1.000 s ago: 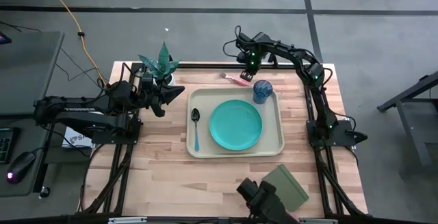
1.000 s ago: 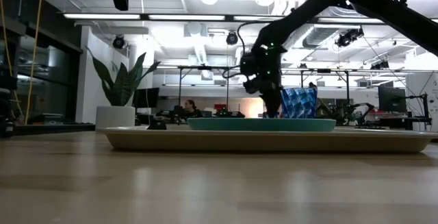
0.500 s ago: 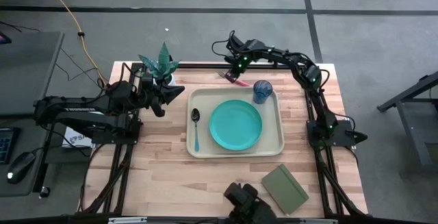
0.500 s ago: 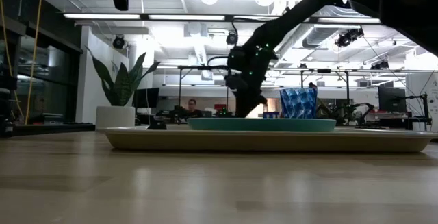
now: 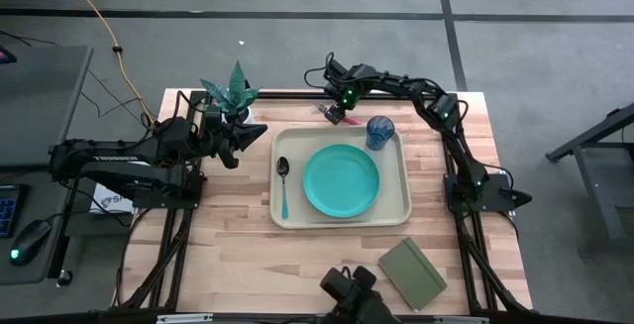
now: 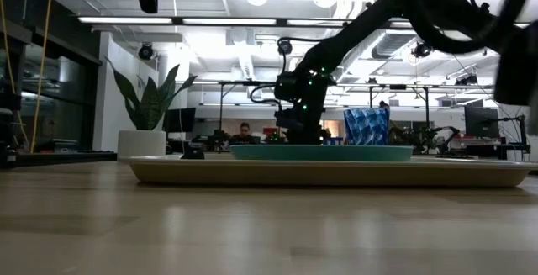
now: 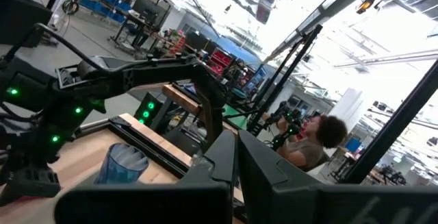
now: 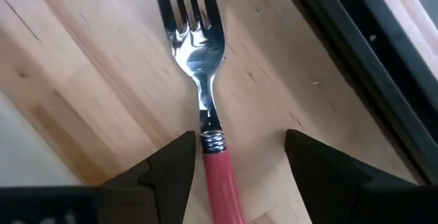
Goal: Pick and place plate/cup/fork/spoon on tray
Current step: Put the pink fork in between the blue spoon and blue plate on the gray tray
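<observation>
Right gripper (image 8: 236, 159) spread open, straddling fork (image 8: 202, 80) on table beside tray (image 5: 401, 161); cup (image 5: 379, 131) near.

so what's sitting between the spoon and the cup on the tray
The plate. In the high view it fills the middle of the tray, with the spoon off to its left and the cup past its upper right edge.

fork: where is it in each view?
High: fork on the table just past the tray's far rim, under the right end effector.
Low: not visible.
Left wrist: not visible.
Right wrist: centre, between open fingers.
Shared landmark: cup.
</observation>
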Available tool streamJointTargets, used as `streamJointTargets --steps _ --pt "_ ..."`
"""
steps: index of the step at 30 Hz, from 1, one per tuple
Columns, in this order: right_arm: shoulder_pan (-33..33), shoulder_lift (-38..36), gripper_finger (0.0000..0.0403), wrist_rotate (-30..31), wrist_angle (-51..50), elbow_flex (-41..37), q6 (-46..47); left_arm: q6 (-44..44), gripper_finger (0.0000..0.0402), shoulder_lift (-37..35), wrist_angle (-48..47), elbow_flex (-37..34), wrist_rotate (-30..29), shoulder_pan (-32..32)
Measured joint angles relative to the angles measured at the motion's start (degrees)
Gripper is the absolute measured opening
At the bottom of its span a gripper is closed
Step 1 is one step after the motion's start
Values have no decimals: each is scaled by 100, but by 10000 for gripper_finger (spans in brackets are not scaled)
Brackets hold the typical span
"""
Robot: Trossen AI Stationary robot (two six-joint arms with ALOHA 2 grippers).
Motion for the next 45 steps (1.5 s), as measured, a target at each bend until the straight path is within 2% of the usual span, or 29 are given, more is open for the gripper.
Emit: streamJointTargets --steps 3,5,7,11,13,18,21,25,32,36,38,41,45 --pt "14 9 214 251 -96 2 -115 2 0 0 0 0 0 0" --pt "50 11 190 418 -142 2 -246 2 0 0 0 0 0 0" --pt "72 11 153 576 -243 9 -304 2 0 0 0 0 -24 0" --pt "60 11 48 529 -337 7 -228 2 0 0 0 0 -361 0" --pt "57 2 20 494 -352 6 -236 2 0 0 0 0 -544 0" --pt "46 -115 36 496 -450 -32 -348 2 0 0 3 0 -643 2" --pt "43 -349 16 503 -481 -54 -398 9 0 0 0 0 -643 2" --pt "-4 -814 14 443 -457 -37 -485 138 0 0 -2 0 -643 2" --pt "112 -1908 14 -536 -459 -26 -235 511 12 -2 -152 0 -1091 6" --pt "530 -2537 14 -678 -397 -26 34 649 41 33 -281 2 -1148 216" --pt "819 -2822 14 -568 -316 -22 228 649 64 103 -353 2 -901 416" --pt "1399 -3045 14 -77 -233 -20 590 649 104 305 -300 4 -267 755" --pt "2243 -3159 14 950 -134 -20 1082 649 162 705 -219 7 390 1046"
